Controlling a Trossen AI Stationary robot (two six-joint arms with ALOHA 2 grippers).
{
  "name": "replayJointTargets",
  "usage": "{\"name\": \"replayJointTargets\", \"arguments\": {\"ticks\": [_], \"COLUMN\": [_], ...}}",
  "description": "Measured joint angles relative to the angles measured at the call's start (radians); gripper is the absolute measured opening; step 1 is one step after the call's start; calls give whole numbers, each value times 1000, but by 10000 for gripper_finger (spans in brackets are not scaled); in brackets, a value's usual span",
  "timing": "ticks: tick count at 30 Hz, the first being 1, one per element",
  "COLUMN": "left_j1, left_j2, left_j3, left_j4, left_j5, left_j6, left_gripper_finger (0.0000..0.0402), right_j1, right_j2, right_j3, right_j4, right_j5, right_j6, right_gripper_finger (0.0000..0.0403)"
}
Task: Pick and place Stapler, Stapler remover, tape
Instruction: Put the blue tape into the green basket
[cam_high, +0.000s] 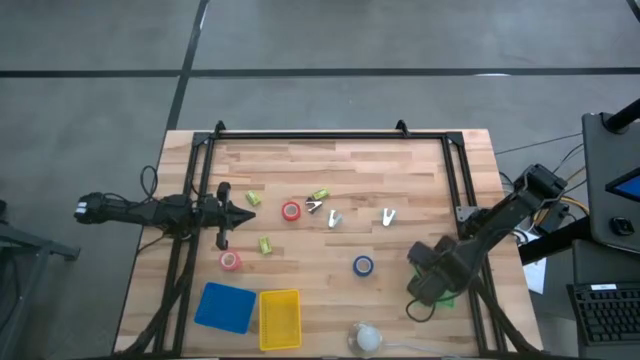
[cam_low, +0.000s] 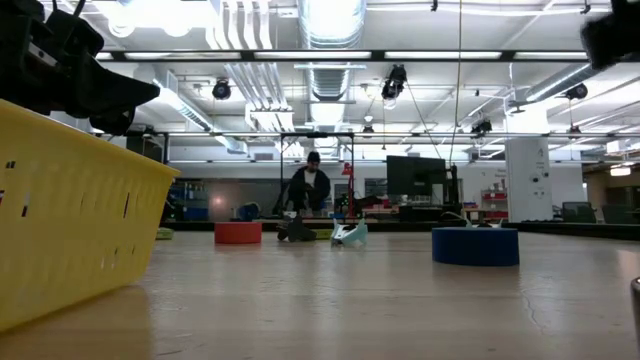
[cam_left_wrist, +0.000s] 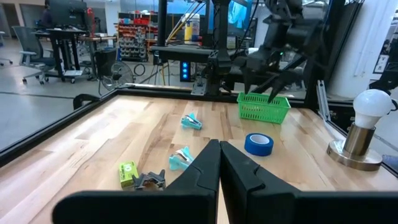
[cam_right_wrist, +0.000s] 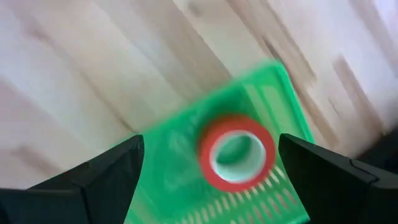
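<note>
Tape roll, red (cam_right_wrist: 237, 151), lies in the green basket (cam_right_wrist: 180, 155) beneath the right gripper (cam_right_wrist: 211, 180), fingers apart — placing step apparently just finished. Next: fetch the blue tape roll (cam_high: 363, 265). Left gripper (cam_high: 250, 214) waits at the table's left side, fingers together.

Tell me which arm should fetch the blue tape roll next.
Probably the right. Its open gripper hangs over the green basket beside the blue tape roll; the left gripper sits shut across the table.
</note>
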Motion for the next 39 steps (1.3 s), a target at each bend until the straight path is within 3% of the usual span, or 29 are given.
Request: {"name": "replayJointTargets", "arguments": {"ticks": [6,10,16,23,39], "left_j1": [0,0,0,0,0], "left_j2": [0,0,0,0,3], "left_j3": [0,0,0,0,0], "left_j4": [0,0,0,0,-7], "left_j5": [0,0,0,0,0], "left_j6": [0,0,0,0,0], "left_gripper_finger": [12,12,12,12,12], "right_j1": [-24,-71,-154,-248,-313], "right_j2": [0,0,2,11,242], "right_j3": [76,81,38,-22,15], "right_j4": [19,146,397,542,633], "right_j5": [202,262,275,296,165], "right_j6": [-168,-292,-474,-540,-606], "right_gripper_finger": [368,368,368,368,368]}}
